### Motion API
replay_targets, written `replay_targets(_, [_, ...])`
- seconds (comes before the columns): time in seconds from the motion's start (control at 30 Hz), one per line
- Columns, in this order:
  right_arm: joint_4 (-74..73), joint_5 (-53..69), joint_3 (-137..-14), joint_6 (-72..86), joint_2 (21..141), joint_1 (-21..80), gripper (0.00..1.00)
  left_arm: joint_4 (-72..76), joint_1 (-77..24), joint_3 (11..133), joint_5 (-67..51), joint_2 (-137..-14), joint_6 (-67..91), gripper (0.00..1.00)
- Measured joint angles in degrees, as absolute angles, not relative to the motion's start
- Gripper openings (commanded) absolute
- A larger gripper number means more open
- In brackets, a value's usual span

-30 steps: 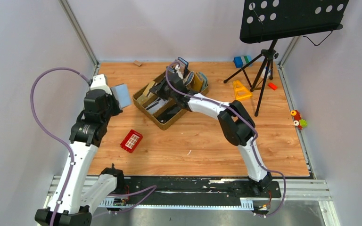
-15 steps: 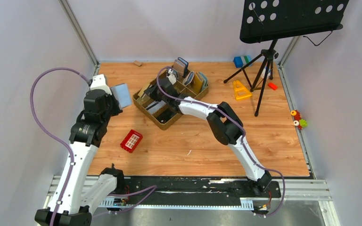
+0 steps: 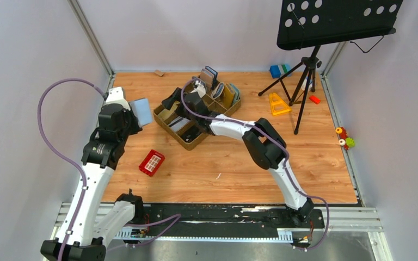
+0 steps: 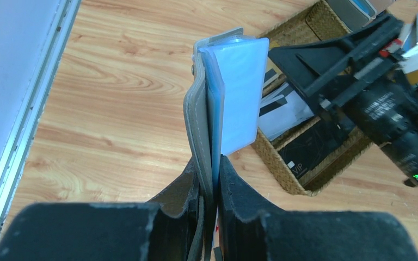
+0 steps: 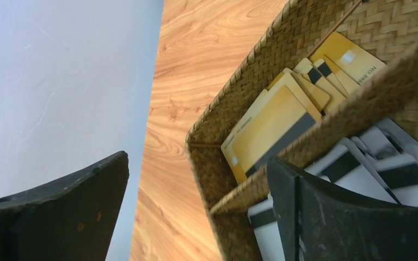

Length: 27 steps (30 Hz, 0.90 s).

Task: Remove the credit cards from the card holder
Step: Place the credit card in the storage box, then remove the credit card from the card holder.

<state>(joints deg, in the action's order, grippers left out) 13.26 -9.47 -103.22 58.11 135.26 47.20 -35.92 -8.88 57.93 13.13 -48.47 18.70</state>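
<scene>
**Left arm.** The left pincer [image 4: 209, 168] is clamping the card holder [image 4: 234, 98] by its lower edge, with the jaws closed down to the thickness of the folded leaves. The holder is standing clear of the tabletop [image 3: 223, 163]. Its long axis is running straight out from the fingertips, with the grey cover on one side and the light blue-grey inner faces fanning slightly open on the other. In the top view the holder [image 3: 140, 111] is projecting from the left pincer [image 3: 126, 118] toward the near-left corner of the brown woven tray [image 3: 196, 140]. It is near that corner but not touching it.

**Right arm.** The right pincer [image 5: 196, 160] is standing wide open and is gripping nothing. It is hovering over the left end of the tray [image 5: 359, 103], above the compartment of yellow cards [image 5: 272, 130] and beside the one of black-and-white cards [image 5: 381, 168].

**Governing relation.** From the right pincer [image 3: 174, 103] the holder is lying to the left, across the tray corner, with its free top edge and open inner faces turned toward that arm. The right arm is the only free one and is close by, so any draw is judged to fall to it, pulling along the holder's long axis away from the left fingers.

**Not determined.** Whether any cards are sitting in the slots cannot be told; the inner faces are reading as plain pale blue.
</scene>
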Motion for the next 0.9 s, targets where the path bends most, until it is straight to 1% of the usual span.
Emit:
replay_targets(0.1, [15.11, -8.95, -96.38, 54.19, 129.6, 47.11, 1.0, -35.48, -8.88, 57.25, 12.56, -48.05, 18.63, 0.0])
replay_targets(0.23, [18.63, -7.01, -84.86, 50.52, 118.98, 46.37, 1.0, -34.68, -8.88, 56.45, 10.15, -46.46, 18.28, 0.0])
replay_targets(0.3, [20.56, -4.91, -76.34, 48.64, 110.54, 45.25, 1.0, -34.0, -8.88, 56.34, 7.51, -45.82, 17.98, 0.0])
replay_targets(0.33, [20.51, -4.8, -75.37, 48.36, 109.43, 44.56, 1.0, -33.54, -8.88, 56.27, 6.22, -45.69, 17.87, 0.0])
replay_targets(0.43, [21.98, -2.07, -66.74, 46.11, 100.29, 41.41, 1.0, -32.08, -8.88, 55.77, 0.99, -46.09, 17.87, 0.0])
replay_targets(0.5, [21.74, -0.03, -58.89, 44.21, 92.05, 38.85, 0.99, -31.29, -8.88, 55.31, -3.16, -47.29, 18.11, 0.0])
replay_targets(0.6, [20.75, 1.85, -50.37, 41.39, 82.0, 35.62, 0.99, -30.04, -8.91, 54.0, -8.45, -49.32, 19.29, 0.0])
replay_targets(0.73, [17.1, 3.77, -43.2, 37.6, 71.96, 34.57, 0.99, -28.08, -10.52, 51.16, -12.45, -50.92, 21.8, 0.0])
replay_targets(0.9, [12.62, 6.13, -38.89, 33.56, 64.79, 34.17, 0.98, -25.34, -18.02, 48.75, -12.56, -52.64, 24.34, 0.0])
